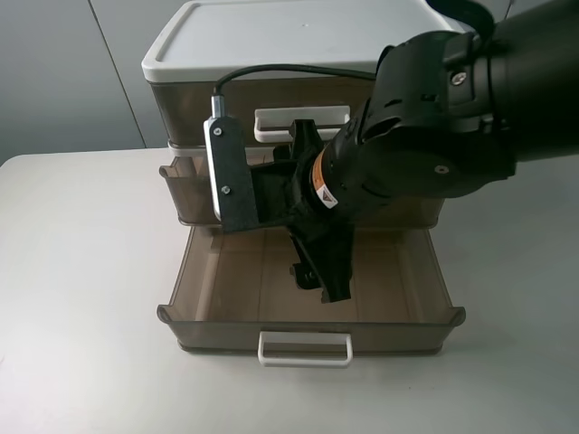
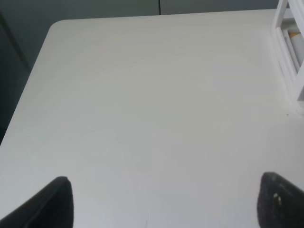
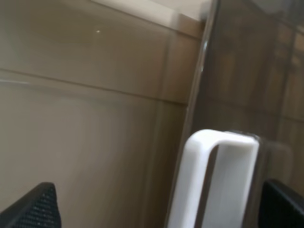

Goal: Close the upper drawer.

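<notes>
The job is not done yet, as I read it. The upper drawer point(image 1: 181, 194) stands partly out of the cabinet, behind and above my right tool point(image 1: 326, 280), and I take it to be the one to shut, since the top tier with its white handle point(image 1: 301, 122) looks flush already. The right tool hangs with its fingers spread wide and holds nothing. Below it lies the lower drawer point(image 1: 217, 330), pulled far out. In the right wrist view a white pull handle point(image 3: 209, 180) on a brown translucent front sits just ahead of the right tool point(image 3: 161, 209), between the two fingertips. I cannot tell whether anything touches it, nor for certain whose handle it is, because the arm hides that front from the high camera. What remains is the whole push: meet the front and drive it home. My left tool point(image 2: 164, 204) is spread open too, with only bare table point(image 2: 142, 95) in front of it.
</notes>
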{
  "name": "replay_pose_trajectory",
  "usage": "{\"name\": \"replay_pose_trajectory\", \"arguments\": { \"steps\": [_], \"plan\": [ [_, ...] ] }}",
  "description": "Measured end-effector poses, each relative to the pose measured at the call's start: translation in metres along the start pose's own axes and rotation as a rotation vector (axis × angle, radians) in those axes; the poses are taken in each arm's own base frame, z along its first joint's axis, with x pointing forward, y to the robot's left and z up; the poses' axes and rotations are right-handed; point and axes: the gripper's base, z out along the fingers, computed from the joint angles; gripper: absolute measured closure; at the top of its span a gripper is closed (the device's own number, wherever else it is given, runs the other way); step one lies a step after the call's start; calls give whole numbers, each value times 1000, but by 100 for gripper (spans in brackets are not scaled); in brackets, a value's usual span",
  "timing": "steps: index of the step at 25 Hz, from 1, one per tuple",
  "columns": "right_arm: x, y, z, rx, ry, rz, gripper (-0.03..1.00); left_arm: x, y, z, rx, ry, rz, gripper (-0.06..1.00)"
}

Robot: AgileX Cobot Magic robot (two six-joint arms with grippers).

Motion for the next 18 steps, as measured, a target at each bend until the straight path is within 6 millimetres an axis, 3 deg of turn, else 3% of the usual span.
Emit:
{"name": "replay_pose_trajectory", "arguments": {
  "steps": [6,14,18],
  "plan": [
    [1,-2,-3,13,-4,61,34,0,0,0,0,0,0,20],
    [-3,-4,-44,-5,-124,315,34,0,0,0,0,0,0,20],
    [-3,5,-51,-114,-121,459,34,0,0,0,0,0,0,20]
  ]
}}
